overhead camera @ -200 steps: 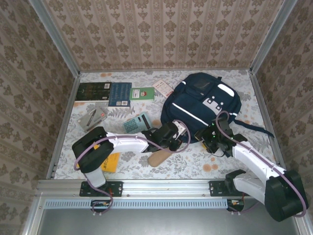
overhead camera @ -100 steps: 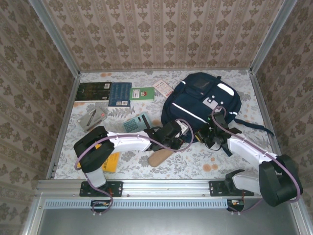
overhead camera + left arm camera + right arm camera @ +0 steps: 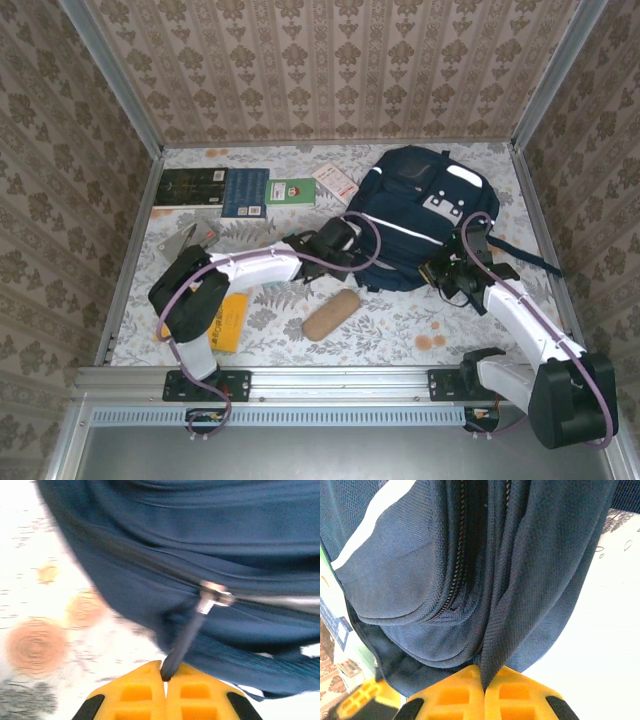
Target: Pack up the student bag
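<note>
Pictured from above: the student bag (image 3: 410, 215), navy with white stripes, lying at two o'clock on the flowered table (image 3: 400, 330). At the bag's nine o'clock edge, the left gripper (image 3: 345, 240), fully closed, yellow fingers (image 3: 135, 695) pinching the end of a dark zipper pull (image 3: 186, 635) below its metal slider (image 3: 212, 592). At the bag's five o'clock corner, the right gripper (image 3: 440, 272), likewise pressed together, nipping a fold of navy fabric (image 3: 495, 630) beside a zipper track (image 3: 457, 555). Toward six o'clock of the table, a tan oblong case (image 3: 330, 315); at ten o'clock, a row of books (image 3: 235, 190).
</note>
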